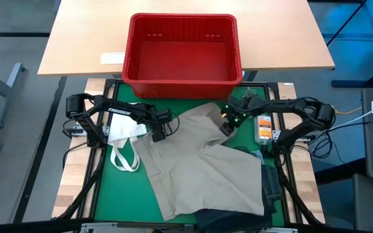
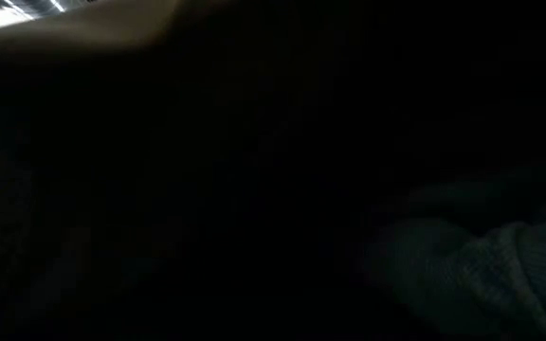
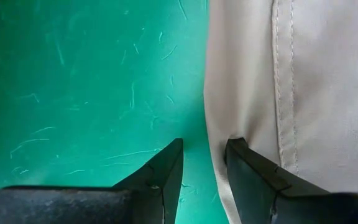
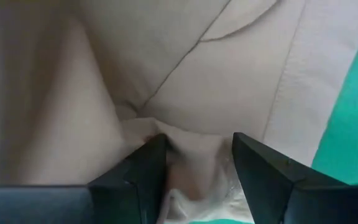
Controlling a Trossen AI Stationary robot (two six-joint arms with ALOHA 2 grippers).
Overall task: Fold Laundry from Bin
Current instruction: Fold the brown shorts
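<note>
Khaki garment [image 1: 199, 165]: beige trousers spread on the green mat [image 1: 118, 188]; waistband end toward the bin, legs running toward the near edge, long axis slanting from far-centre to near-right.
Dark laundry [image 1: 232, 220]: tucked under the trousers at the near edge; partly hidden.
Left gripper [image 1: 158, 133]: at the garment's left far edge. Wrist view: fingers [image 3: 253, 171] parted, one on bare mat, the other over the hemmed edge [image 3: 284, 93]; cloth edge lies between them, not yet pinched, as far as I can tell.
Right gripper [image 1: 227, 126]: at the right far corner of the waistband. Fingers [image 4: 145, 162] parted with a bunched fold [image 4: 191, 165] between them; firm grip unconfirmed.
Nearer arm: both equally close, one per corner.
White tote bag [image 1: 123, 139]: just beside the left gripper, off the trousers.
Red bin [image 1: 183, 76]: beyond both grippers on the wooden worktop [image 1: 83, 39]; looks empty.
</note>
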